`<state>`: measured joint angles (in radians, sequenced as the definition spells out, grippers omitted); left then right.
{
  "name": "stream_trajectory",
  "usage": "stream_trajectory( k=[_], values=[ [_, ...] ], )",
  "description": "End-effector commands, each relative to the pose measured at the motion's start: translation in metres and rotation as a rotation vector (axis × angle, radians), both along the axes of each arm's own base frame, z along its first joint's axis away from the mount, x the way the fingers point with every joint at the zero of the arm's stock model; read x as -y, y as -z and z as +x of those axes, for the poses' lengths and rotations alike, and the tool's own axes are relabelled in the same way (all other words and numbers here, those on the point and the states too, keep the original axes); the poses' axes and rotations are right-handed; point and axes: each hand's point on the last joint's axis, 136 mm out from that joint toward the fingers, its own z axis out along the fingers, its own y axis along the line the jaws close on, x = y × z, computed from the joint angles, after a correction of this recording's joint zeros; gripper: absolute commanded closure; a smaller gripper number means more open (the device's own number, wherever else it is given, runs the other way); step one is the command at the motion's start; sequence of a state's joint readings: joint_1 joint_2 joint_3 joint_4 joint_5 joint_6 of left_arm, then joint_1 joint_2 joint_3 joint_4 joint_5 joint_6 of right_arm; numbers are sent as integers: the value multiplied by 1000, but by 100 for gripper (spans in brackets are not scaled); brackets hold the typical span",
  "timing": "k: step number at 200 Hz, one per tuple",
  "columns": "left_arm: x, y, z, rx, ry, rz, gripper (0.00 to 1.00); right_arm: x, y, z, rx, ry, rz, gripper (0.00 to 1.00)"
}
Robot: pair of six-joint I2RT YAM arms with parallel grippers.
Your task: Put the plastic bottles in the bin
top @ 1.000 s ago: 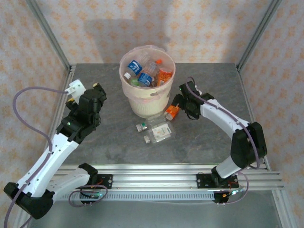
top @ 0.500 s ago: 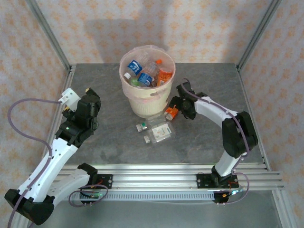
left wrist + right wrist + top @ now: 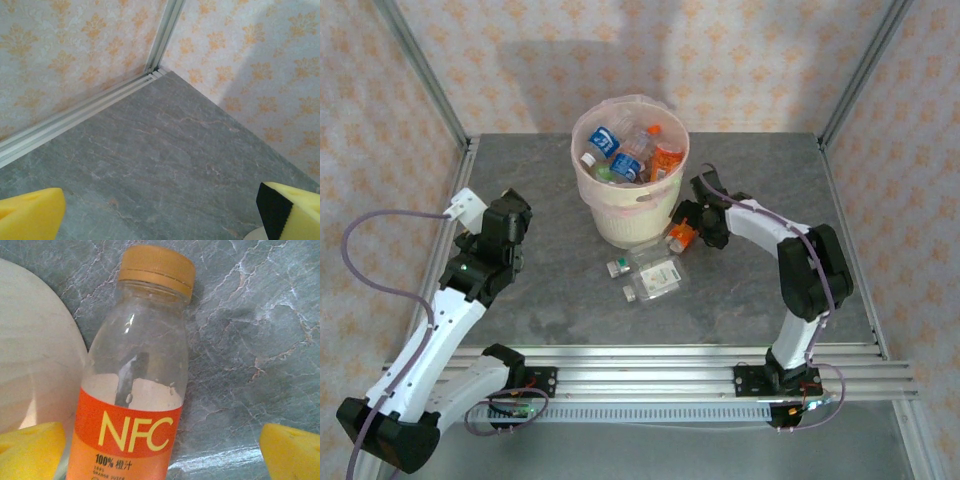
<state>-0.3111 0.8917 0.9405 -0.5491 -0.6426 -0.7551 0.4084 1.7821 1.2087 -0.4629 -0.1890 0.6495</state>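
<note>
Grey marbled tabletop [image 3: 560, 300] is sitting between walls papered in cream with orange floral motifs, and we are finding the bin [image 3: 626, 218] standing toward the far middle of it. It is holding a heap of plastic bottles [image 3: 625, 152] with blue, orange and white labels (their print is too small for us to read from above). Two clear bottles [image 3: 653, 273] are lying on the table just in front of the bin. An orange-capped bottle [image 3: 132, 370] is lying just beside the bin's cream wall, and we are reading "NFC" in yellow letters on its orange label, with "100%" beneath. The right gripper [image 3: 160, 452] is hovering over this bottle, yellow fingers [image 3: 292, 452] spread wide on either side of it and pinching nothing. The left gripper [image 3: 160, 215] is hanging well apart, facing the table's far left corner, its fingers likewise spread with only bare table between them.
</note>
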Motion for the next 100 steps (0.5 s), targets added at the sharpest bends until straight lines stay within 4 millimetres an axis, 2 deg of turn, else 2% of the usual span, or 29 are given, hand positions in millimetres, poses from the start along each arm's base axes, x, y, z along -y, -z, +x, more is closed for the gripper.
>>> stream_trajectory(
  k=[1, 55, 100],
  values=[
    [-3, 4, 0, -1, -20, -16, 0, 5, 6, 5, 2, 1, -3, 1],
    [0, 10, 5, -22, -9, -25, 0, 29, 22, -4, -40, 51, -21, 3],
    [0, 11, 6, -26, -7, -25, 0, 48, 24, -17, -62, 61, -94, 6]
  ],
)
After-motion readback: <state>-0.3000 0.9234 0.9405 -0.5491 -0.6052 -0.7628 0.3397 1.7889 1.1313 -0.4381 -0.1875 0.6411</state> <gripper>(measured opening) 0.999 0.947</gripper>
